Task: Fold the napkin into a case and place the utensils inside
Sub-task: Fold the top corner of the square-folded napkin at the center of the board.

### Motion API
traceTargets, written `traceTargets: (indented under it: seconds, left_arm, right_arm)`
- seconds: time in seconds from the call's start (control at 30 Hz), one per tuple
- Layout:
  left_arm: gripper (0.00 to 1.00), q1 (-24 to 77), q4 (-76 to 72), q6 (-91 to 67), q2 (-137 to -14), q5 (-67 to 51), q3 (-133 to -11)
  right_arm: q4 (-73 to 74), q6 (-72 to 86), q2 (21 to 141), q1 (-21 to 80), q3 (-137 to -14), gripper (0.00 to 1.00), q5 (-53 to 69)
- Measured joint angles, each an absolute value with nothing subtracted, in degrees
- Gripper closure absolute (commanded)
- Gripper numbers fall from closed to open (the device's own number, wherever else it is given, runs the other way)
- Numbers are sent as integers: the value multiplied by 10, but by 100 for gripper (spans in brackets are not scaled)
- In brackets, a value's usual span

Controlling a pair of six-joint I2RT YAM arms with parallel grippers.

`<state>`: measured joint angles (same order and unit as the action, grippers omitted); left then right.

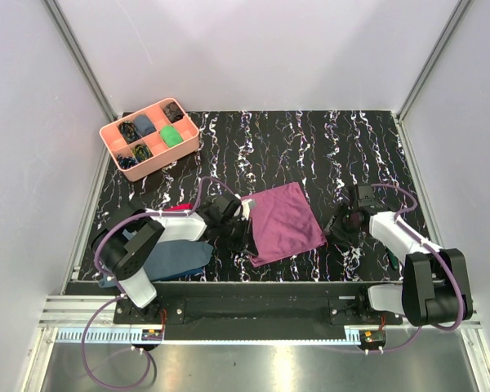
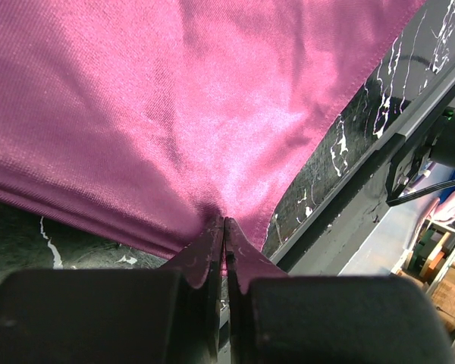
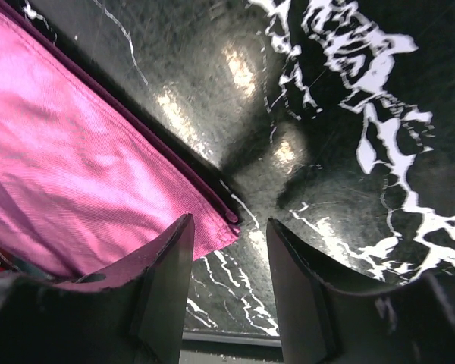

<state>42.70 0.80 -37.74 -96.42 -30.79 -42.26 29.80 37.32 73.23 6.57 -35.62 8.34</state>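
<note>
The plum-purple napkin (image 1: 286, 220) lies flat as a rough square in the middle of the dark marbled table (image 1: 310, 147). My left gripper (image 1: 247, 237) is at its near-left corner, shut on the cloth; in the left wrist view the napkin (image 2: 174, 98) puckers where the closed gripper (image 2: 225, 221) pinches it. My right gripper (image 1: 340, 227) is low at the napkin's right corner. In the right wrist view it (image 3: 229, 224) stands open, and the napkin (image 3: 76, 174) corner lies on the table between its fingers without being held. I cannot make out the utensils.
A pink compartment tray (image 1: 114, 131) with small dark and green items stands at the back left. A slate-blue cloth (image 1: 175, 257) and a small red cloth (image 1: 175, 209) lie under the left arm. The metal front rail (image 1: 245, 286) runs just in front of the napkin's near edge.
</note>
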Motion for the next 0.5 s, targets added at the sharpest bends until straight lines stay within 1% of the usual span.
traceTargets:
  seconds: [0.13,0.17,0.23,0.4,0.47,0.5]
  left_arm:
    - [94,427,9,-378,-963,-310,-423]
    - [94,427,11,-378,-962,-310,-423]
    - [94,427,19,-377,-955,-310,-425]
    - [94,431,42,-373,-933,-312,-441]
    - [93,434,44,-373,-927,-316,-448]
    - [94,436,44,-373,-925,-318,-451]
  right_arm:
    - [297,373,736,66,-354,54,101]
    - [297,373,736,66,-354,58,102]
    - [294,373,736,66,-353,61,103]
    - [289,373,737,66,-350,63,117]
    - [286,373,737,66,-349,64,117]
    - [284,373,737,66,-349,67,118]
